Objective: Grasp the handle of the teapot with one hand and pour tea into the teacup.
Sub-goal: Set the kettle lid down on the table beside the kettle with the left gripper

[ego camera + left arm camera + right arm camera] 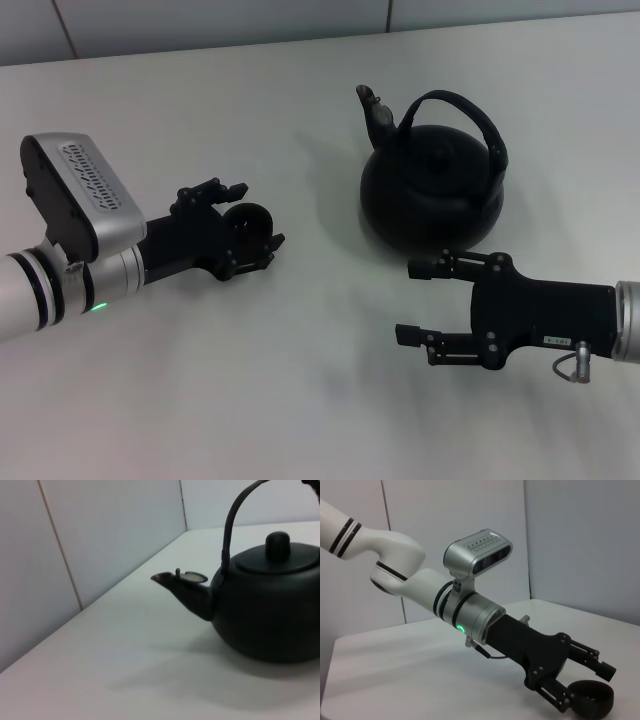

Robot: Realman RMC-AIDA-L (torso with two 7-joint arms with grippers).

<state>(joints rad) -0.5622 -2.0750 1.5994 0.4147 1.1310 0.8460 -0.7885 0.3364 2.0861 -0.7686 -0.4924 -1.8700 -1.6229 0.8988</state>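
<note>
The matte-black teapot (430, 190) stands on the white table, its spout (375, 105) pointing to the far left and its arched handle (470, 110) upright. The left wrist view shows the teapot (270, 615), handle (230, 530) and spout (185, 590) from close by. The tiny black teacup (250, 220) sits on the table between the fingers of my left gripper (255, 214), which is open around it; the right wrist view shows the same cup (592, 700) and gripper (585, 685). My right gripper (408, 300) is open and empty, just in front of the teapot.
The white table (300, 380) runs back to a pale wall (200, 20) behind it. The left arm's silver camera housing (80, 190) sits above its wrist.
</note>
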